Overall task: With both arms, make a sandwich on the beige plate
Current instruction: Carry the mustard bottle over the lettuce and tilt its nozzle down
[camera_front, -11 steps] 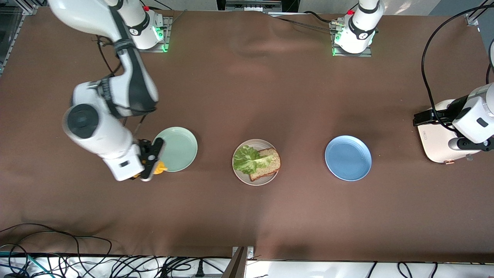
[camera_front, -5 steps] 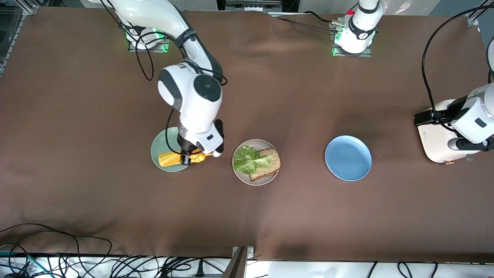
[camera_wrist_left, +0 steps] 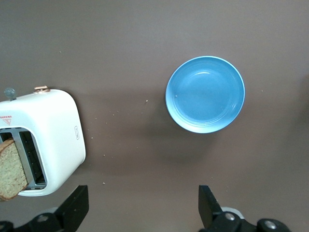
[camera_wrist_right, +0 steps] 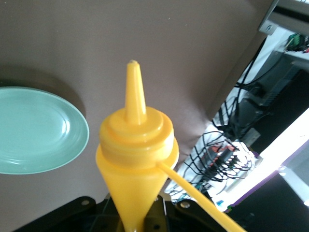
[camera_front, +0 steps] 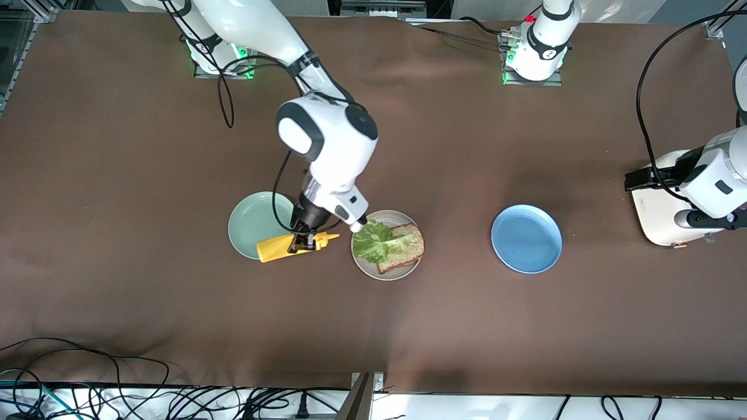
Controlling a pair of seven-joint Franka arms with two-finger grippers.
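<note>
My right end effector: clamped tight on a yellow squeeze bottle, held on its side over the bench, at the edge of the mint green plate.
Bottle nozzle: points toward the beige plate, which sits just beside my right end effector, toward the left arm's end.
Sandwich so far: one brown bread slice on the beige plate, a ruffled lettuce leaf lying on it.
My left end effector: fingers spread wide, holding nothing, waiting over the bench near the white toaster.
Toaster slot: a bread slice stands in it.
Blue plate: near my left end effector, bare.
</note>
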